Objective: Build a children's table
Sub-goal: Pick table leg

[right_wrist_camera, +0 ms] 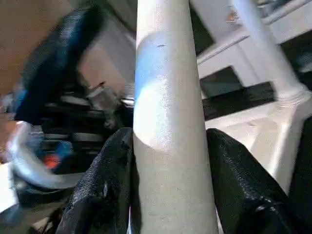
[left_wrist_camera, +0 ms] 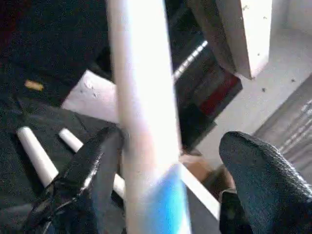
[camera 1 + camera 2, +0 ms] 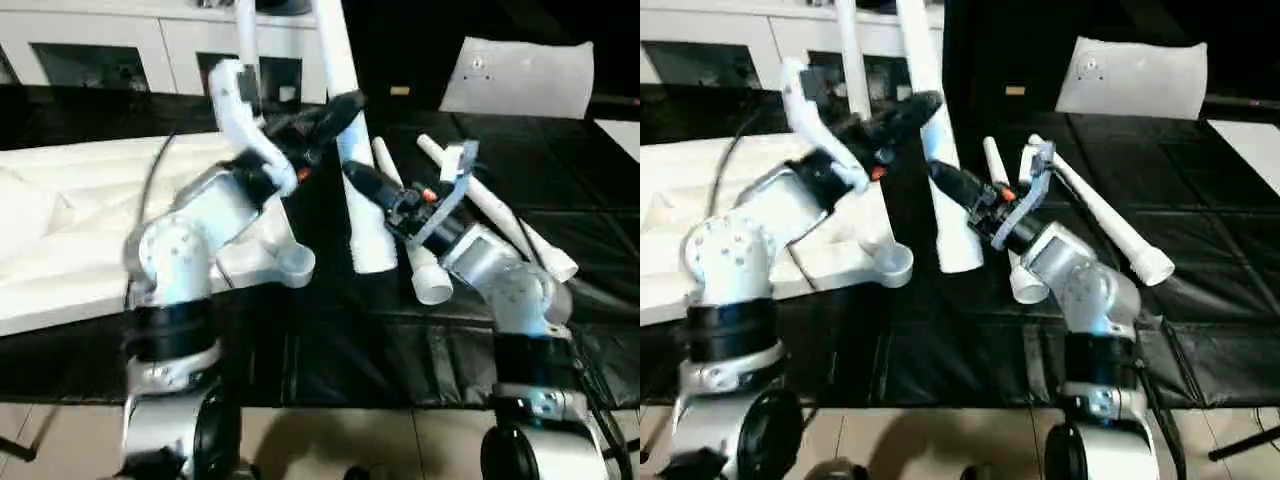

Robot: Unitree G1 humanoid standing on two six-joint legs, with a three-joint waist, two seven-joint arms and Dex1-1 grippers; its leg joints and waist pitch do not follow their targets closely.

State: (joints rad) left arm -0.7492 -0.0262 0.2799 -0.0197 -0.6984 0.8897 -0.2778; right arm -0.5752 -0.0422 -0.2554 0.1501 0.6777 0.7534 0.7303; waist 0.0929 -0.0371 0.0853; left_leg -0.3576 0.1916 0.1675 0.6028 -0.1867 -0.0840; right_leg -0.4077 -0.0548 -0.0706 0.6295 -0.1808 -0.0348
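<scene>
- Nearest: my right gripper (image 3: 952, 188) pinches the upright leg (image 3: 352, 150) low on its shaft, a finger (image 1: 105, 190) pressed to either side.
- Just above on that leg: my left gripper (image 3: 338, 112) stands spread, one finger (image 2: 87, 170) touching the tube, the other apart.
- Left of the leg: the tabletop (image 3: 90, 220) lies underside up, its corner socket (image 3: 296, 264) just beside the leg's foot.
- Right of the leg: the spare legs (image 3: 500, 215) lie on the black mat (image 3: 400, 340).
- Step, I judge: seating this leg; next, steer its end over the socket and press down.
</scene>
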